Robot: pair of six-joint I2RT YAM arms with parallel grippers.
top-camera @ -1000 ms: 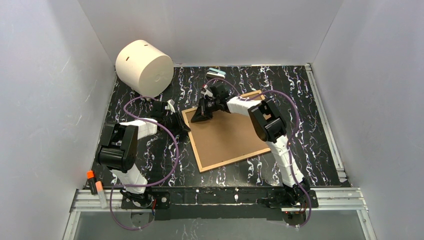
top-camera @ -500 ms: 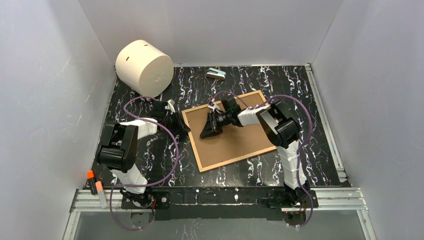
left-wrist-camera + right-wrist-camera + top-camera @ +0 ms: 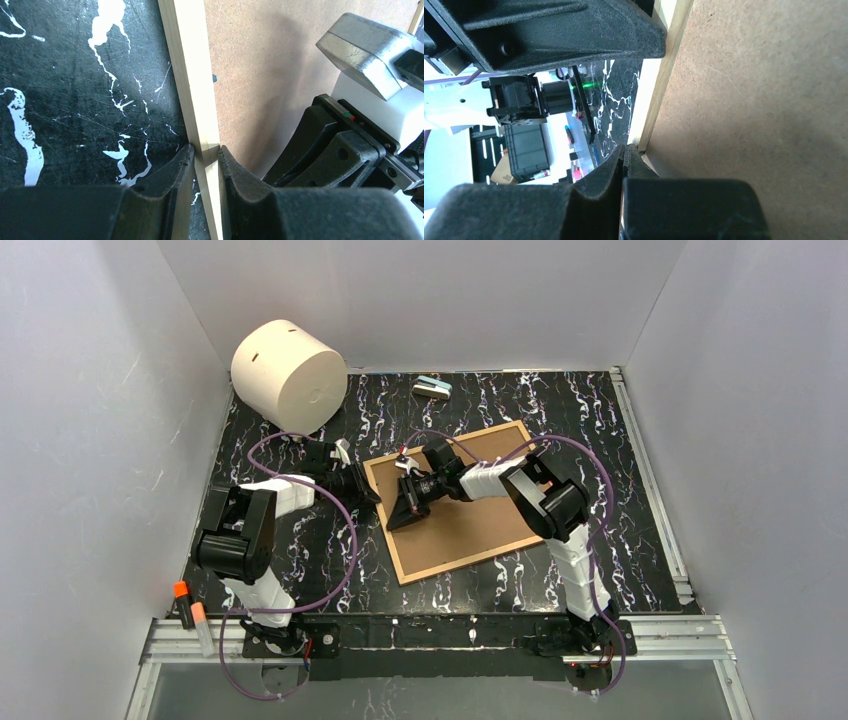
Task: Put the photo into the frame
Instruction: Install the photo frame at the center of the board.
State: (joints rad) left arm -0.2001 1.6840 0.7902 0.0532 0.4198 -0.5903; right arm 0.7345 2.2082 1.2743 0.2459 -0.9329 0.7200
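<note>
While lying back-up on the table [image 3: 620,490], the frame [image 3: 470,525] shows plain brown board within thin pale wood edges. Left pincer [image 3: 206,152] grips its left edge. Right pincer [image 3: 624,155] is clenched empty, tips against the board beside that edge.

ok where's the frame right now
In the top view the frame lies back-up in the middle of the table, slightly right of centre. The left pincer clamps its left edge and the right pincer is just inside that edge.

The frame [image 3: 455,532] lies brown back up, its front hidden in all 3 views
</note>
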